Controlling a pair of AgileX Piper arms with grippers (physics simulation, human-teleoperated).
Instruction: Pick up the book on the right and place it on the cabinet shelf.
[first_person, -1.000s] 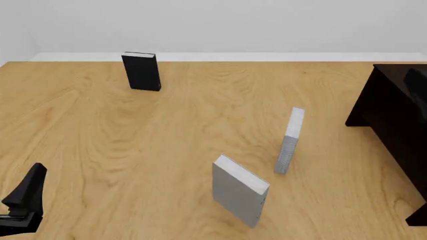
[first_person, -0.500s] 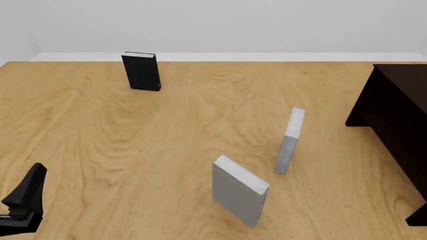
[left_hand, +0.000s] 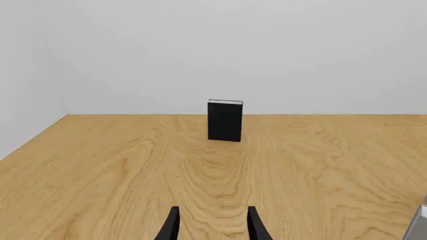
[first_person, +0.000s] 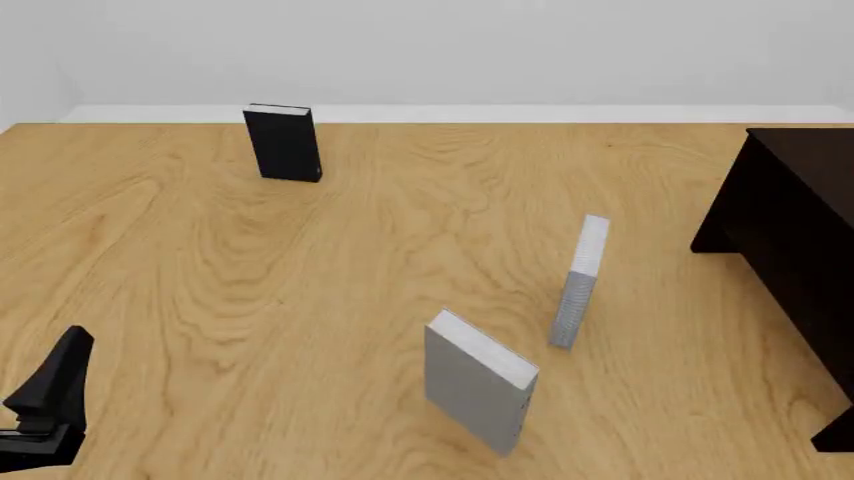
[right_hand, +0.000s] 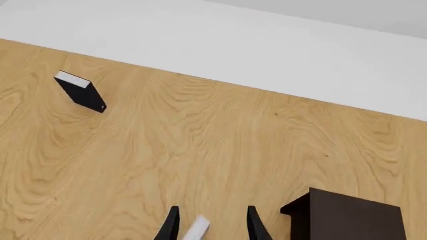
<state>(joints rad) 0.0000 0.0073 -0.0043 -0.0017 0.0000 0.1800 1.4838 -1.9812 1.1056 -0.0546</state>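
Left end effector (first_person: 47, 385) sits low at the near left corner of the front view, a dark shape well apart from every book; in its own wrist view its two fingers (left_hand: 171, 226) stand parted with bare wooden counter (first_person: 334, 270) between them, so it is released and grips nothing. Right end effector (right_hand: 210, 225) does not appear in the front view, but its wrist camera shows both fingers spread apart with nothing clasped; the pale top of the book (right_hand: 197, 230) shows between them, farther away, and whether a finger touches it cannot be told from that view. That thin, light grey-white book (first_person: 581, 282) stands upright on the counter in the right half of the front view, edge-on to the camera and leaning slightly. Nearer the camera and a little to its left stands a thicker grey book (first_person: 478, 382), upright, apart from the thin one. A black book (first_person: 283, 142) stands upright far back on the left side of the counter, well apart from both grey ones; it is also visible ahead of the left fingers in the left wrist view. The cabinet shelf (first_person: 794, 240), very dark and boxy, occupies the right edge of the counter, to the right of the thin book and apart from it.
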